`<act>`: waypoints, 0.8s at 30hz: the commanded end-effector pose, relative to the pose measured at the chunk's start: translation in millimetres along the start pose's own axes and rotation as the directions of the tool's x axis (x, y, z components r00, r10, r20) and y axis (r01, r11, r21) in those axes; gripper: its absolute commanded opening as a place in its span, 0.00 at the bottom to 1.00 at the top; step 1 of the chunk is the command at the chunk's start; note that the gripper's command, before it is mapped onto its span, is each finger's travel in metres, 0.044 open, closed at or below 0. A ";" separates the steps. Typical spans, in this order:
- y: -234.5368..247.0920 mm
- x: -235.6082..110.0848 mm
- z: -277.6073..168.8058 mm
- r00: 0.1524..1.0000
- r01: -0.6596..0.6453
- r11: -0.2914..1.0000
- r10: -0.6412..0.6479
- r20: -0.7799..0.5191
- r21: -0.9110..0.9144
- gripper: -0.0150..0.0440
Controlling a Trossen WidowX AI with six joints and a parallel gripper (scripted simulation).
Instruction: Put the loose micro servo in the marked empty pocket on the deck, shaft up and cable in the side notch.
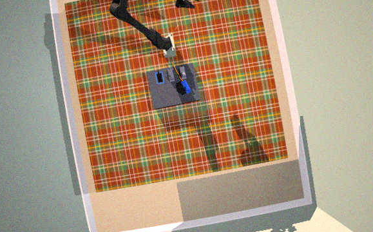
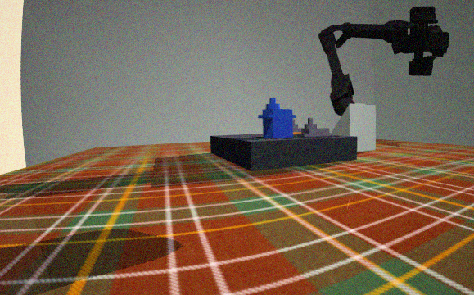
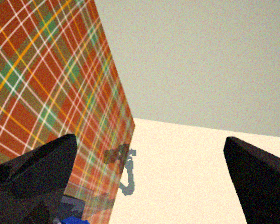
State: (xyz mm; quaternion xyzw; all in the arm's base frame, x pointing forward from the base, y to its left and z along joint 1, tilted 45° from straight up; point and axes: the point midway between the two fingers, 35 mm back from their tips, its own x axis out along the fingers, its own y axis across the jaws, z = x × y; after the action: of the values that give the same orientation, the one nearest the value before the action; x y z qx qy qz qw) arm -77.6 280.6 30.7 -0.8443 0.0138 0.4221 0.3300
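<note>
Plaid cloth [image 2: 237, 229] fills the foreground in ext. view, spread over the desk [image 1: 134, 206]. Behind it the dark deck [image 2: 286, 153], a flat slab.

Micro servo [image 2: 277, 120], blue, stands upright on the deck, shaft nub up, body well proud of the surface, so not down in any pocket. Top view puts it at the deck's right part [image 1: 184, 87], orange cable [image 1: 177, 71] trailing back toward the arm's base block [image 2: 361, 123]. Marked pocket [image 1: 159, 77], blue-outlined, sits at the deck's left part, apart from the servo, looks empty. Two grey servos [image 1: 171, 75] seated between them, approx.; too small to be sure.

Gripper [image 3: 147, 196] high and well away from the deck, fingers spread wide, nothing between them.

Progress: nil as far as seen. Left: grasp, carry to pocket, seat ears flat, cable in notch, release, retreat.

Writing/labels: none legible.
</note>
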 end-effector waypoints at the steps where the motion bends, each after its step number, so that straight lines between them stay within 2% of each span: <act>1: -0.3 0.8 -0.7 1.000 -0.003 1.000 0.003 -0.002 0.004 0.98; 2: -1.2 2.0 -1.5 1.000 -0.006 1.000 0.006 -0.005 0.010 1.00; 11: -13.1 22.8 -17.3 0.997 -0.052 0.992 0.059 -0.053 0.118 1.00; 24: -35.8 79.6 -75.3 0.947 -0.142 0.884 0.252 -0.199 0.445 1.00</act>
State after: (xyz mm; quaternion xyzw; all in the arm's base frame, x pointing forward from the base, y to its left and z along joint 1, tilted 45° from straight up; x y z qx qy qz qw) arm 17.8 286.9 25.8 -0.8080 0.1923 0.3495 0.4336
